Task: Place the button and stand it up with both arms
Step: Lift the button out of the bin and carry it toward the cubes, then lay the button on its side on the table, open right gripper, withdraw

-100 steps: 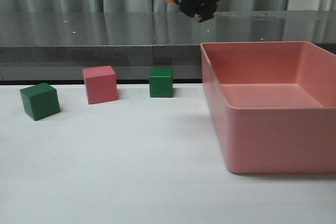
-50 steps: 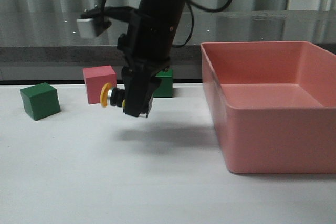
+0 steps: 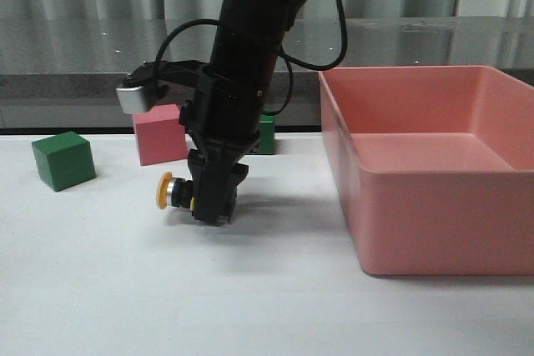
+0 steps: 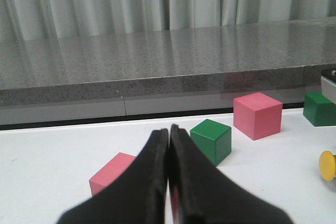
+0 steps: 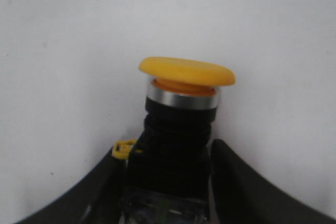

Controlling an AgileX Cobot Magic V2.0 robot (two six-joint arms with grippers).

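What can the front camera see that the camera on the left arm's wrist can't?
Only the front view shows the big pink bin and the right claw gripping the button's body, lying sideways. Only the left wrist view shows the shut left claw and a second pink cube beside it. Both show the button's yellow cap, green cubes and the far pink cube.

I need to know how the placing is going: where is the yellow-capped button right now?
In the front view the button lies sideways in the right hand, just above the white table, in front of the pink cube.
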